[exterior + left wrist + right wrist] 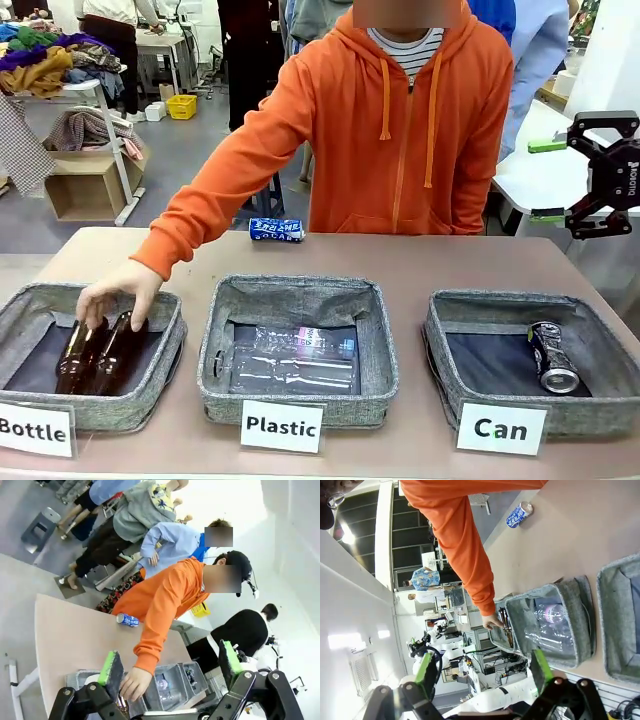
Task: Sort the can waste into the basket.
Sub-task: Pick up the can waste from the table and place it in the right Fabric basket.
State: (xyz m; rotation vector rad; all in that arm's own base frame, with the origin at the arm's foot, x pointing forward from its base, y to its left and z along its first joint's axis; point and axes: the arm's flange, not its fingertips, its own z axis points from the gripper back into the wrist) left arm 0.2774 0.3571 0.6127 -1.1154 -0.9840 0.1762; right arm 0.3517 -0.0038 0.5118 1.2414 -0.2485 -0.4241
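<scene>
The blue can [276,229] lies on its side at the far edge of the surface [400,260], close to the person and well apart from the Can basket [530,302] at the near right. The dark can [552,357] lies inside that basket, toward its right side. The right gripper [533,180] hangs above the far right, wide open and empty. The left gripper [170,662] is spread just as wide, with nothing between its fingers. The person's hand [120,290] rests on brown bottles [95,355] in the left basket [30,300].

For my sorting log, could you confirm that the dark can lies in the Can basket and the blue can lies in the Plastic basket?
Not quite: the front view shows the blue can lying on the table behind the Plastic basket, not in it. The dark can does lie in the Can basket.
</scene>
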